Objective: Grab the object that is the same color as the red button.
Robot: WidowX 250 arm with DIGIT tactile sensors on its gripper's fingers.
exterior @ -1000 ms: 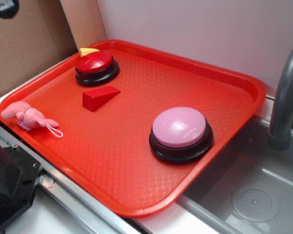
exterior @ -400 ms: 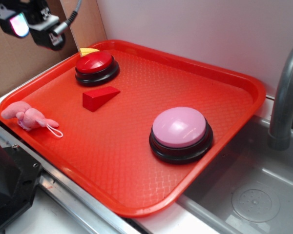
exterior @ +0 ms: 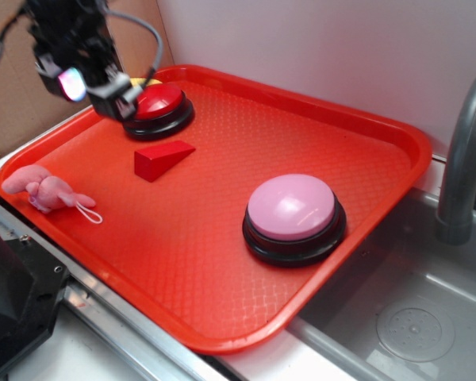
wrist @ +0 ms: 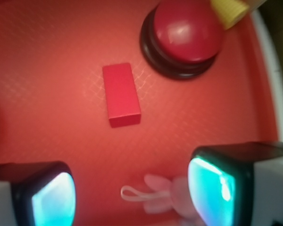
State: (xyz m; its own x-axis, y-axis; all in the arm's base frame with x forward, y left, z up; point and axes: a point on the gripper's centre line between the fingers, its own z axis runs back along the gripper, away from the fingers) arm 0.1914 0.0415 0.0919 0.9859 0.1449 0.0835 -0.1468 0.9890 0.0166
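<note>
A small red wedge block (exterior: 162,159) lies on the red tray (exterior: 325,119), just in front of the red button (exterior: 159,107) on its black base. In the wrist view the block (wrist: 121,95) lies ahead of the jaws, with the red button (wrist: 186,36) beyond it to the right. My gripper (exterior: 91,87) hovers above the tray's far left part, beside the red button. Its jaws stand wide apart and hold nothing, with the glowing pads (wrist: 211,188) at either side in the wrist view (wrist: 132,193).
A pink-domed button (exterior: 293,216) sits at the tray's right front. A pink plush toy (exterior: 44,189) with a white loop lies at the tray's left edge, below the jaws (wrist: 167,195). A yellow object (wrist: 233,9) pokes out behind the red button. A sink and grey tap (exterior: 464,159) stand right.
My gripper has come in from the upper left and moved right and down over the tray's far left part. Nothing on the tray has moved.
</note>
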